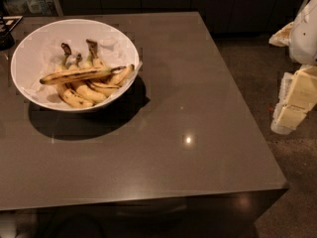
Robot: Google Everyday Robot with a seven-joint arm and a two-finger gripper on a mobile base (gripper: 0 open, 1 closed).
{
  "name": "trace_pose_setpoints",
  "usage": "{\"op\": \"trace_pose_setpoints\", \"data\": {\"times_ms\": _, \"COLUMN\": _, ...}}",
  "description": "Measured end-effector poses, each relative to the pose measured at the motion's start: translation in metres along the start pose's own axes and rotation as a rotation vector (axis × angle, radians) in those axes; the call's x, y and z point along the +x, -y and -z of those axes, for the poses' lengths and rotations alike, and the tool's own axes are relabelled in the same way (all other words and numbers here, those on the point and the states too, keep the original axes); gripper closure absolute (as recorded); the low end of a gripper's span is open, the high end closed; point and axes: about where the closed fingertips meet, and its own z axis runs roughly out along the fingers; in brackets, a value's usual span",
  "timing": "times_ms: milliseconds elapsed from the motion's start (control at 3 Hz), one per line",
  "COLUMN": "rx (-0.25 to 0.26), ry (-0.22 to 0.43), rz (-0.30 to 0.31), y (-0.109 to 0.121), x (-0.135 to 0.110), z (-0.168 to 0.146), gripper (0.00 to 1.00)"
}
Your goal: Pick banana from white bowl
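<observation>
A: Banana [81, 75], where does it sit against the bowl [32, 47]?

B: Inside the bowl, topmost. It lies crosswise on the bunch [81, 94], blunt end toward the bowl's left wall, thin dark tip near the right rim. It touches the bunch beneath.

A: Why does it sit that way?

B: My reading: it is longer than the bunch is wide, so it bridges the curved ones and rests high. Its upper side is exposed, with nothing over it.

A: Looks?

B: Long, slender, nearly straight. Yellow, with a dark brown streak down its length. The bunch below is shorter, curved and joined, its dark stems standing up toward the bowl's back.

A: The bowl itself?

B: Wide, shallow, glossy white, on the left part of the table [198, 108]. Its shadow falls to its front and right.

A: Right of the bowl?

B: A light spot on the table. Then the gripper [294, 105], far right of the bowl, past the table's edge and over the floor, well apart from the banana. Apart or closed: wide apart.

A: Judgement?

B: The reach is not yet begun. The arm would need to cross toward the bowl and come down on the banana from above, likely mid-length, without catching the bunch.
</observation>
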Motion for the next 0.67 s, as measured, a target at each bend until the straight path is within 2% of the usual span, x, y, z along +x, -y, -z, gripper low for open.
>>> {"op": "trace_pose_setpoints", "data": {"times_ms": 333, "rx": 0.0, "ry": 0.0, "rz": 0.0, "y": 0.0, "x": 0.0, "z": 0.0, "gripper": 0.0}}
{"op": "trace_pose_setpoints", "data": {"times_ms": 667, "rx": 0.022, "ry": -0.025, "rz": 0.015, "y": 0.001, "x": -0.0085, "z": 0.0007, "gripper": 0.0}}
